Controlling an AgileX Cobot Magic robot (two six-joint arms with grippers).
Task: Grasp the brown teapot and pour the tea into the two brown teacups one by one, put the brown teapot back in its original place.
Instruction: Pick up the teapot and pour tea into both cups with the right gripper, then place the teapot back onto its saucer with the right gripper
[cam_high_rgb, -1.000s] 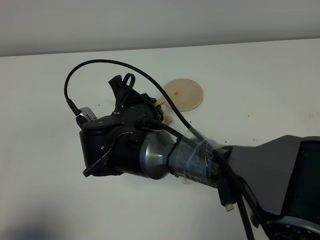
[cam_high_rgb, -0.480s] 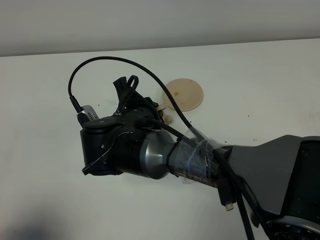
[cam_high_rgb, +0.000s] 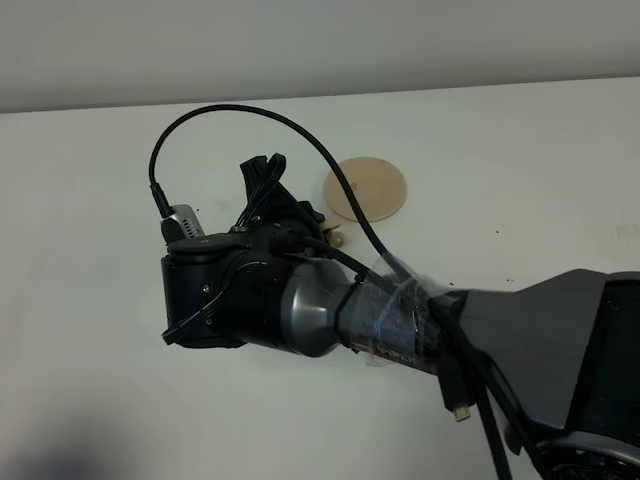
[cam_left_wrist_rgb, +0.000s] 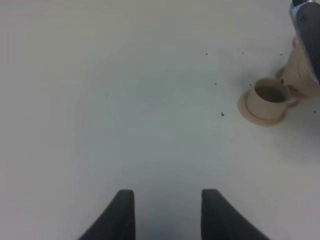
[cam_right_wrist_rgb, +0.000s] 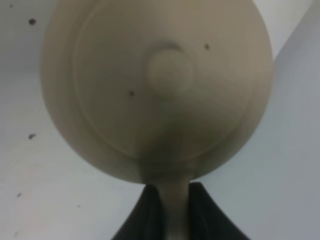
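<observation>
Right tool (cam_right_wrist_rgb: 167, 210) clamps the teapot (cam_right_wrist_rgb: 157, 90) handle, apparently shifted right; left tool (cam_left_wrist_rgb: 167, 212) gapes.

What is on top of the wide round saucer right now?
Nothing: the wide saucer lies bare in the exterior view. The brown teapot is off it, handle pinched in the right tool; the arm covers the cups there.

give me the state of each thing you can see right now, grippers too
brown teapot: lid on, held by its handle, off its saucer
right gripper: shut on the teapot's handle
left gripper: open, empty, above bare table
teacup: upright on its small saucer, contents unclear
large saucer: flat on the table, nothing on it
second teacup: hidden behind the right arm
</observation>
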